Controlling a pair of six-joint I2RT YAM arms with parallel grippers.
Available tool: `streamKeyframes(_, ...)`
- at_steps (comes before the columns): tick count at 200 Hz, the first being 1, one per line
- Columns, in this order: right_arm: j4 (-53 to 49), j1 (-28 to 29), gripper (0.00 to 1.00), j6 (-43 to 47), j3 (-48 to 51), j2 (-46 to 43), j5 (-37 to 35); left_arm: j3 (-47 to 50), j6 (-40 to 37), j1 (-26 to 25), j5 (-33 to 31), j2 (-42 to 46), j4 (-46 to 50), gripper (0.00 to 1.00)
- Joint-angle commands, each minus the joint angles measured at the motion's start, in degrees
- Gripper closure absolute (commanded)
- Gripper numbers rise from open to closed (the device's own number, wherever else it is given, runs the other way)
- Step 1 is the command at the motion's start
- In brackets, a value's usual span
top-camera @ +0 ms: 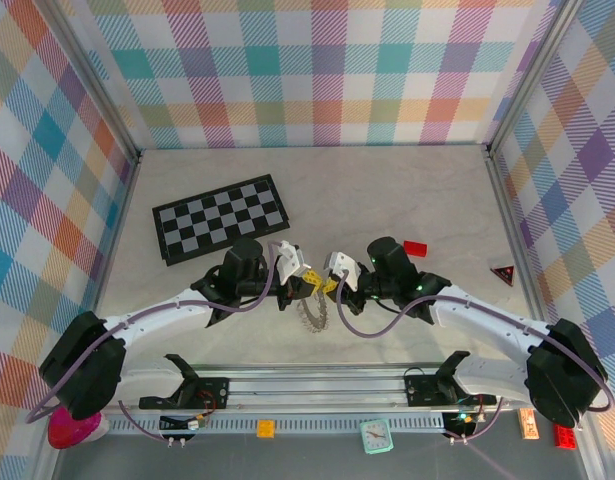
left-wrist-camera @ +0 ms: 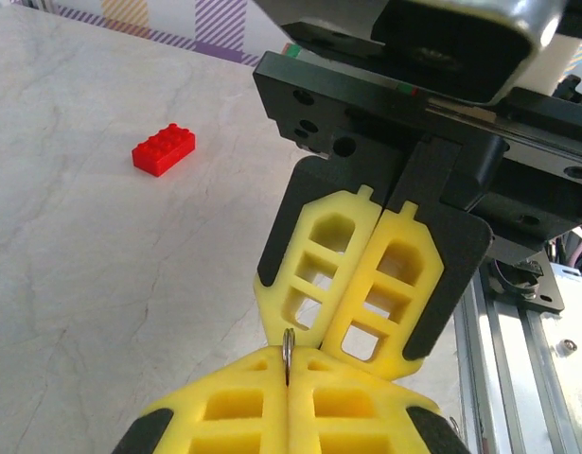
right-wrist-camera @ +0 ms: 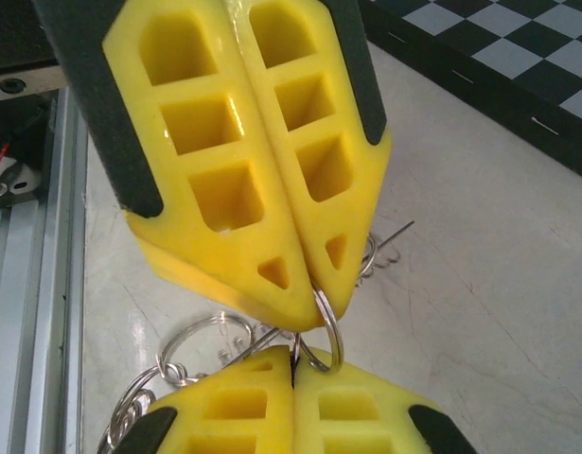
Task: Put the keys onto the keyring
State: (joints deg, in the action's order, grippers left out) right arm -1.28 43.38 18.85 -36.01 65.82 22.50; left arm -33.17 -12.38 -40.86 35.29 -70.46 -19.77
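Keyring [top-camera: 313, 312]: hangs over the near-centre of the table [top-camera: 417, 200], directly below the meeting fingertips, long axis downward | wire loop [right-wrist-camera: 330, 331] at its top: nipped from both sides | left gripper [left-wrist-camera: 288, 374]: pressed together on the loop | right gripper [right-wrist-camera: 292, 378]: likewise, tip to tip | keys: not discernible | both arms equally near.

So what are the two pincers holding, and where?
The left pincer and the right pincer both pinch the keyring by one small wire loop on its rim.
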Motion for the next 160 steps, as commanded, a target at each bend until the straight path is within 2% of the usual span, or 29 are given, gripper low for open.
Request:
streamKeyframes(1,0.57,1.26,0.95,0.13,-0.35,-0.95,0.47,-0.55,0.85,-0.40,-1.29,0.03,-6.10,1.00)
streamKeyframes(28,0.78,1.27,0.93,0.57,1.15,-3.86,-2.95,-0.84,-1.11,-0.41,-0.93,0.48,-3.35,1.00)
streamKeyframes(55,2.25,1.17,0.74,-0.18,3.49,-6.58,-5.93,-0.93,-2.71,-0.40,0.10,1.40,-1.58,1.00)
streamKeyframes(72,3.59,1.18,0.68,-1.38,5.19,-8.32,-6.07,-0.85,-3.36,-0.32,0.88,2.13,-1.11,1.00)
streamKeyframes(117,7.54,0.65,0.61,-5.50,10.80,-14.92,-7.01,-1.10,-2.73,1.12,6.36,1.58,-2.87,1.00)
streamKeyframes(160,7.51,0.66,0.59,-10.21,13.29,-18.12,-7.91,-0.70,-1.07,1.54,7.87,1.37,-7.64,1.00)
